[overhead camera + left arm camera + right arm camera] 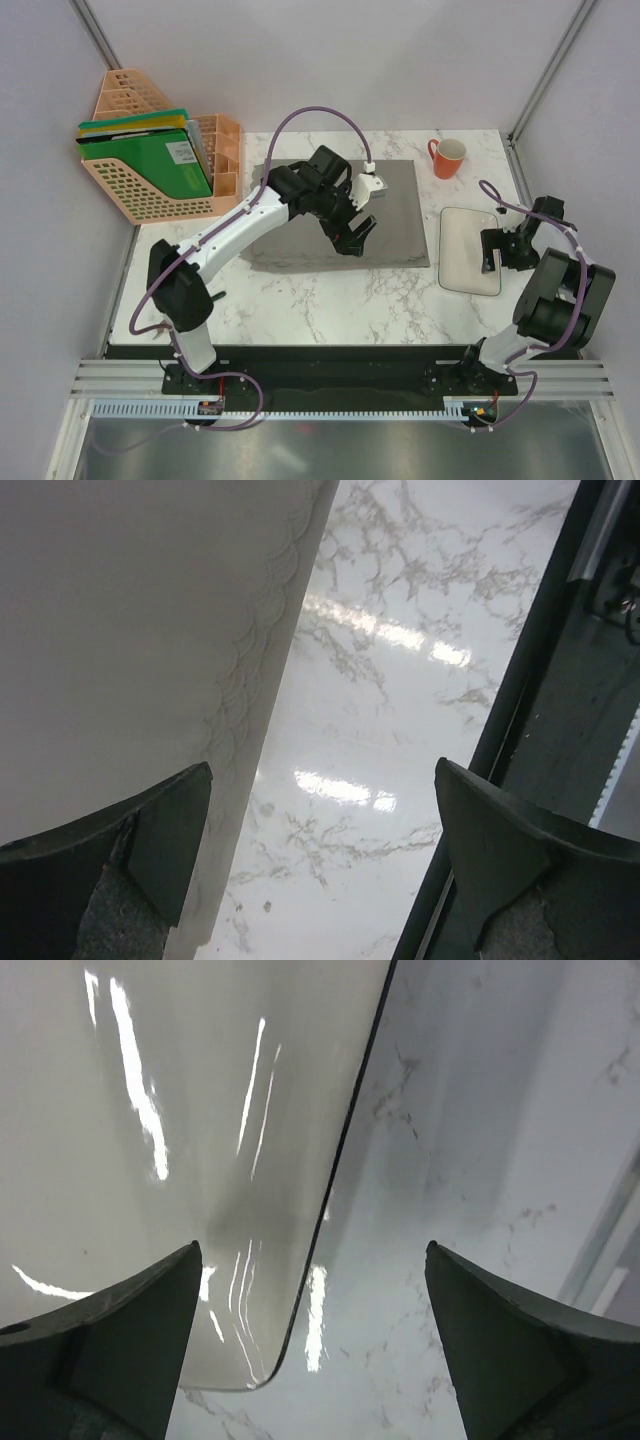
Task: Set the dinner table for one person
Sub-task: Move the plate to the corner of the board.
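The dinner table is a white marble top with grey veins. A grey scallop-edged placemat lies at its middle. My left gripper hovers over the placemat's near part, open and empty. In the left wrist view the placemat fills the left, and bare marble shows between the open gripper. A white rectangular plate lies to the right. My right gripper is open over its right edge. In the right wrist view the plate's rim runs between the open gripper.
An orange mug stands at the back right, beyond the plate. A peach mesh file organizer with green folders stands at the back left corner. The table's dark near edge shows in the left wrist view.
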Tool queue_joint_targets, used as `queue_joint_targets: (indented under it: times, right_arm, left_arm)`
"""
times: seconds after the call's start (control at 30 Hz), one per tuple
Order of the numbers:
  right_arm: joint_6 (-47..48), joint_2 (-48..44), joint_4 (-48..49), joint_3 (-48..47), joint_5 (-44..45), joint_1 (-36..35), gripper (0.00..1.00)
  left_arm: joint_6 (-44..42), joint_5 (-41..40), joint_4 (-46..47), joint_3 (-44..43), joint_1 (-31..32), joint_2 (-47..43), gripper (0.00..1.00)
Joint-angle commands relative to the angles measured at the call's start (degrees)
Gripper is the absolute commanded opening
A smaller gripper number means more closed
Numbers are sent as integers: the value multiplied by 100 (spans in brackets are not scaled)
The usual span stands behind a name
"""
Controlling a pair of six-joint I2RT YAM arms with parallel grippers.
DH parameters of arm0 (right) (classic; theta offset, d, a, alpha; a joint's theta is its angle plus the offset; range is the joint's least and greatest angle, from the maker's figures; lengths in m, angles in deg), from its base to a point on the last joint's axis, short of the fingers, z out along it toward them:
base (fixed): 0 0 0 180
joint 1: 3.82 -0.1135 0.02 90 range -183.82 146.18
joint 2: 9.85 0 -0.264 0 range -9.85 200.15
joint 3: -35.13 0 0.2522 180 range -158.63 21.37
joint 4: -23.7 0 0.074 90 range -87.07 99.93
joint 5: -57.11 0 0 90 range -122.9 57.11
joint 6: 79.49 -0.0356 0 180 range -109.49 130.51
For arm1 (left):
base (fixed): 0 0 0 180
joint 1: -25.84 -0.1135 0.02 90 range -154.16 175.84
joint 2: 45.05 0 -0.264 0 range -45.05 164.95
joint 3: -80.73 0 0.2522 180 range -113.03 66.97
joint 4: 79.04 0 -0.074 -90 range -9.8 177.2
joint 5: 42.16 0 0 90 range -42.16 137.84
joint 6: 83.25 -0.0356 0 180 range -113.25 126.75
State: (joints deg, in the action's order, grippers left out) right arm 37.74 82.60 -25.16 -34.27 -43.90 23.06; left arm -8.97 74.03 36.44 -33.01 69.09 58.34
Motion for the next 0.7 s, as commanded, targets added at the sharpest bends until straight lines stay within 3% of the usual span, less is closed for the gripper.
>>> queue_joint_targets:
  times: [0.0, 0.2, 0.23, 0.3, 0.43, 0.67]
  right_arm:
    - [441, -858, -445, 27, 581, 29, 98]
    - [810, -2150, -797, -114, 812, 37, 98]
    - [794, -2265, -885, -149, 706, 29, 72]
    - [680, -2196, -990, -332, 382, 20, 0]
    - [399, -1250, -1254, -702, -339, -59, 0]
    - [-23, 281, -947, -1396, -736, -551, 0]
  left_arm:
    - [-440, -755, 347, 513, 0, -635, 100]
    - [-720, -1869, 971, 1672, -9, -1670, 100]
    - [-765, -2038, 1102, 1841, -18, -1786, 100]
    - [-827, -2406, 1401, 2296, -62, -2102, 100]
    - [-783, -2584, 1745, 2966, -342, -2612, 100]
    - [-748, -2303, 1798, 3941, -1186, -3290, 100]
